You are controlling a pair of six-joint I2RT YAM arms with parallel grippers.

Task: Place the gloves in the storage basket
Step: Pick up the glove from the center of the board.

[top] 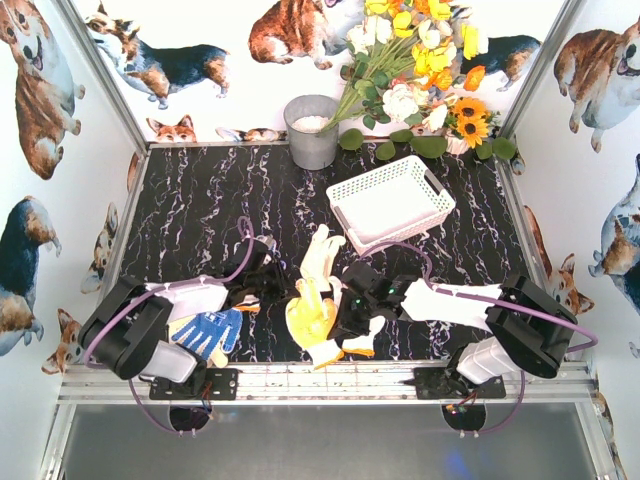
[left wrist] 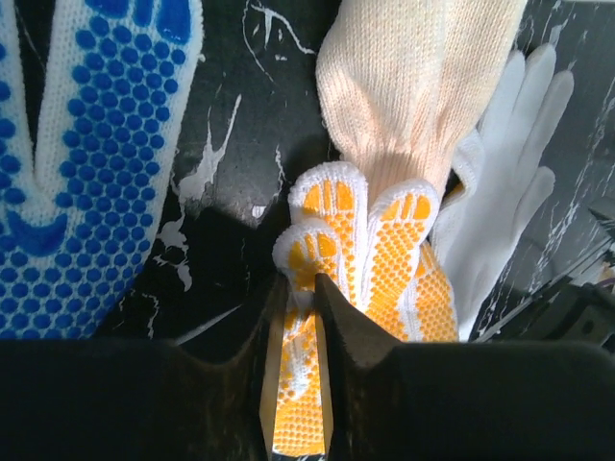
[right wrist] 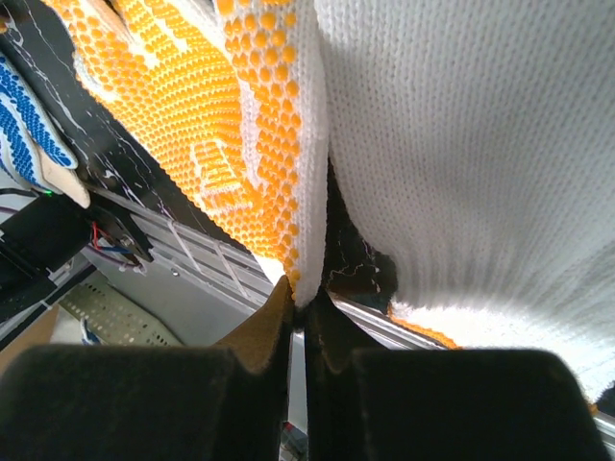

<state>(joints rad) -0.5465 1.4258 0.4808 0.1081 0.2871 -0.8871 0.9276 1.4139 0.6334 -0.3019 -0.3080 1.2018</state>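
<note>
The left tool pinches the yellow glove; right tool apparently nips its edge.

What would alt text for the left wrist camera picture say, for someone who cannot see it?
The left gripper pinches one finger of a yellow-dotted glove between its dark jaws. A cream glove lies just beyond it, a white glove to the right and a blue-dotted glove to the left, all on a black marbled table.
</note>
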